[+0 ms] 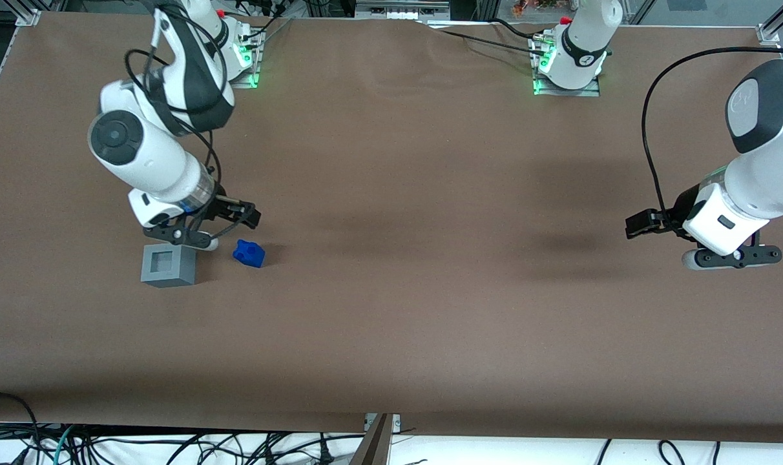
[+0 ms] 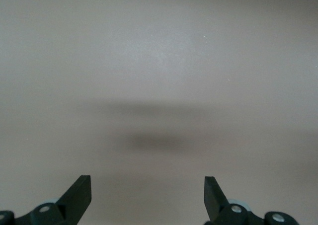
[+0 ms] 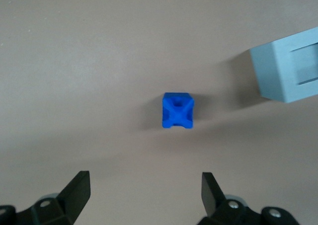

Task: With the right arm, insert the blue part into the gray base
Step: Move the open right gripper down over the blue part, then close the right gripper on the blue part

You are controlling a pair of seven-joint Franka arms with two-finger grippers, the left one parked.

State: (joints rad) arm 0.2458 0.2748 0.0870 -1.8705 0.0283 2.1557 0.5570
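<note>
The blue part (image 1: 249, 252) is a small bright-blue plastic piece of blocky, uneven shape, lying on the brown table (image 1: 430, 194) toward the working arm's end. In the right wrist view the blue part (image 3: 177, 111) shows an X-shaped groove across its upper face, a detail the front view does not make out. It sits free on the table, touching nothing.

Just beside it stands the gray base (image 1: 168, 265), a light-gray cube with a square recess in its top face; the two are near each other but apart. The wrist view catches only part of the gray base (image 3: 285, 68).

The gripper (image 1: 218, 226) of the right arm (image 1: 152, 155) hangs above the table, a little farther from the front camera than both pieces. Its jaws stand wide apart and hold nothing, as the wrist view of the gripper (image 3: 144, 195) shows plainly.
</note>
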